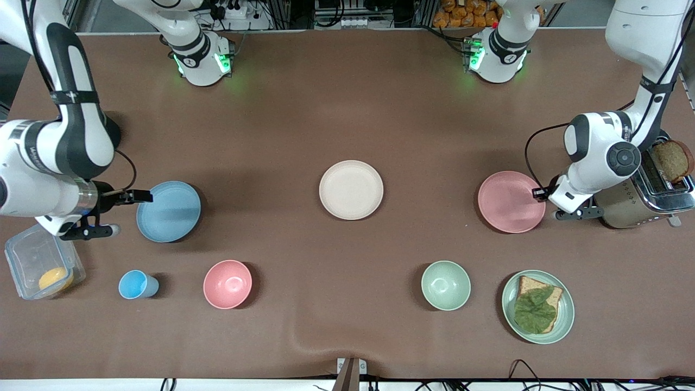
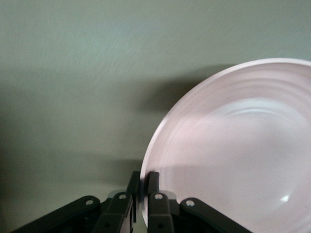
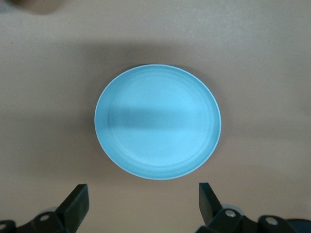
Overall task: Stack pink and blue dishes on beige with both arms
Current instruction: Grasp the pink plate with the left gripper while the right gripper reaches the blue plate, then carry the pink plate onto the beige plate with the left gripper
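Nearest, the round pale pink matte plate (image 2: 233, 160): left claw (image 2: 140, 187) pinches its rim; right claw (image 3: 143, 201) hangs wide open beside the round light blue matte plate (image 3: 158, 128).

From my remote station I see a wide tabletop (image 1: 347, 108) covered by a matte brown cloth that puckers into a low fold near its front-camera edge, where a small metal bracket (image 1: 351, 368) sits at the middle and dark cables (image 1: 521, 369) trail along a pale strip. Along the edge where the bases stand, I make out a cluttered strip with a white power strip (image 1: 234, 12), tangled black wiring and a stack of orange-brown packets (image 1: 469, 13). Lighting is even and soft, with green glows on the cloth.
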`<state>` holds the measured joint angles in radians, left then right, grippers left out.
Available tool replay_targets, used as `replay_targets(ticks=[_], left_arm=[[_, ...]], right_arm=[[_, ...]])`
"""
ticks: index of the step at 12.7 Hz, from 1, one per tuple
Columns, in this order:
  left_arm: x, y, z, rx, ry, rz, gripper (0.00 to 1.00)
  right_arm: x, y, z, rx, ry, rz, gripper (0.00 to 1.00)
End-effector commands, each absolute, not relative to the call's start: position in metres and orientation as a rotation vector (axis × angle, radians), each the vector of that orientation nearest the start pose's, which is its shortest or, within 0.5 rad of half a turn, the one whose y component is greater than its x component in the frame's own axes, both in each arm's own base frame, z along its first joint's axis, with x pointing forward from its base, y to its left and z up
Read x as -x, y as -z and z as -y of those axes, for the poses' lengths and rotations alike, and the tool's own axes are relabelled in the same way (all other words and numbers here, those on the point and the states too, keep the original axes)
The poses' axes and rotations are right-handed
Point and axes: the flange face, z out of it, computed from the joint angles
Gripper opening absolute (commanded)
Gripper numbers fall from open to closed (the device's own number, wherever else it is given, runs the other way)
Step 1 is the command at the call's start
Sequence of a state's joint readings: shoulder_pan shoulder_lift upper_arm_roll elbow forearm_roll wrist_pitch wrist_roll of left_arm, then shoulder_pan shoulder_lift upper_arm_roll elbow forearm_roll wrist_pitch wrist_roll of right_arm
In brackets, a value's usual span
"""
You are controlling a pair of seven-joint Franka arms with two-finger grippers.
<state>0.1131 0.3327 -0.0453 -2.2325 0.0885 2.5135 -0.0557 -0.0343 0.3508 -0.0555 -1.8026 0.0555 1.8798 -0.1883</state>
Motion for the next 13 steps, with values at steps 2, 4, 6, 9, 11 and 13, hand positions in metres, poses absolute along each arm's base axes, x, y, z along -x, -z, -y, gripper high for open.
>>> replay_targets(ticks=[2, 4, 6, 9, 11, 13], left_arm=[[-0.566, -0.289, 0.009, 3.113, 0.034, -0.013, 0.00], [-0.583, -0.330, 0.057, 3.124, -0.016, 0.002, 0.00], [-0.592, -0.360, 0.121, 3.162, -0.026, 0.098, 0.00], [-0.570, -0.359, 0.225, 3.179, -0.053, 0.287, 0.00], [-0.546, -0.350, 0.277, 3.170, -0.084, 0.330, 0.00], [-0.521, -0.335, 0.321, 3.157, -0.122, 0.354, 0.00]], right_arm=[[-0.589, -0.296, 0.052, 3.051, -0.375, 0.185, 1.00], [-0.588, -0.267, 0.056, 3.045, -0.414, 0.176, 1.00], [-0.589, -0.253, 0.065, 3.040, -0.422, 0.188, 1.00], [-0.593, -0.225, 0.092, 3.031, -0.385, 0.252, 1.00], [-0.595, -0.217, 0.097, 3.029, -0.395, 0.260, 1.00], [-0.598, -0.204, 0.112, 3.012, -0.407, 0.292, 1.00]])
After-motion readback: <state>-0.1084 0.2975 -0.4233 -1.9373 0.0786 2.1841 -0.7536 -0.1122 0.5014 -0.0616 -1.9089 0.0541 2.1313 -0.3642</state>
